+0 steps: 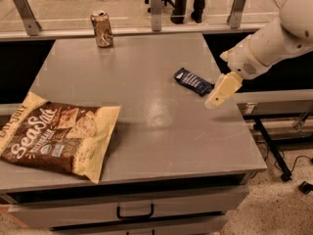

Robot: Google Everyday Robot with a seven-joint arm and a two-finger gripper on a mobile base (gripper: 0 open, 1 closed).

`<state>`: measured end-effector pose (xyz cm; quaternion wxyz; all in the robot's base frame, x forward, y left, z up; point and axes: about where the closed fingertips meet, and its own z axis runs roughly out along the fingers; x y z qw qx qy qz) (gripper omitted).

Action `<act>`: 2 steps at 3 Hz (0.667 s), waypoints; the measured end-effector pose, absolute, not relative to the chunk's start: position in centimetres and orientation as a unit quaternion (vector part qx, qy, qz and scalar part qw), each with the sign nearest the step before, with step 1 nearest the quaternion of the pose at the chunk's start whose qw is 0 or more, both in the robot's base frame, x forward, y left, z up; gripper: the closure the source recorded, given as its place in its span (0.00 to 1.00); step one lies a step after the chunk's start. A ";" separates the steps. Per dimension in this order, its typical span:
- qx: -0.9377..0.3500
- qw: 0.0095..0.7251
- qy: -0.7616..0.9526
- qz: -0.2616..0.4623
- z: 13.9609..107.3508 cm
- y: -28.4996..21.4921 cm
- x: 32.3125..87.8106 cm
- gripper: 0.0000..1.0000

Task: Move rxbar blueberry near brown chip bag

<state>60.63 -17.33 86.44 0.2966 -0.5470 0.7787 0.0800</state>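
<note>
The rxbar blueberry (193, 81), a small dark navy bar, lies flat on the right half of the grey table (156, 121). The brown chip bag (56, 134), with cream-yellow edges and "Sea Salt" lettering, lies at the table's front left and hangs over the left edge. My gripper (218, 93) hangs on the white arm coming in from the upper right. It hovers just right of the bar's right end, close above the table. It holds nothing.
A brown drink can (101, 29) stands upright at the table's back left. A glass railing with metal posts (155, 1) runs behind the table. A drawer handle (135, 213) sits below the front edge. The table's right edge is near the gripper.
</note>
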 end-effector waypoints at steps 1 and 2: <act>-0.528 0.299 0.787 0.109 84.4 -15.7 62.6 0.00; -0.513 0.291 0.796 0.134 82.7 -14.6 63.4 0.17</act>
